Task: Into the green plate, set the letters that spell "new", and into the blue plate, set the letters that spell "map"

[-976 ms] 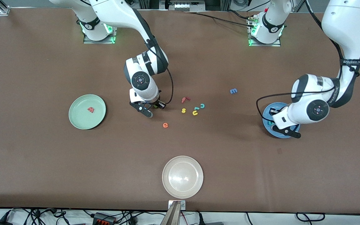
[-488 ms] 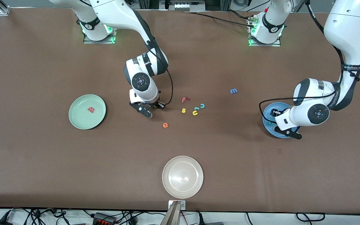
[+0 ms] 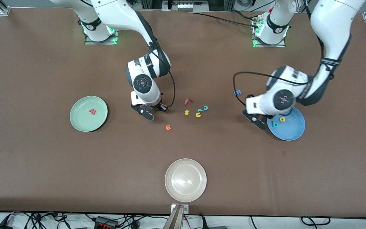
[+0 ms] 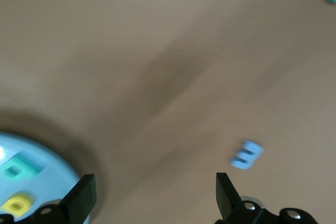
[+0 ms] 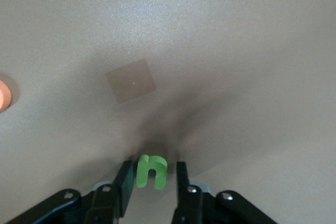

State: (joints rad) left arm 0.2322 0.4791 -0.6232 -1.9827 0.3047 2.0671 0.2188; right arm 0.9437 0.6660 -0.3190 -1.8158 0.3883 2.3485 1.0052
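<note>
Left pincer (image 3: 255,116) left blue plate (image 3: 292,128); right wrist shows n (image 5: 151,171) between closing fingers.

We see a robotics lab. Two white arms are bolted to metal base plates (image 3: 100,39) with green status lights along one edge of a large brown tabletop (image 3: 43,159). Aluminium frame posts (image 3: 2,8) stand at its corners, black cables (image 3: 221,19) run across that edge, and more cables and a power strip (image 3: 106,221) lie on the floor below the edge nearest the front camera. A camera mount (image 3: 177,216) is clamped at the middle of that edge.
</note>
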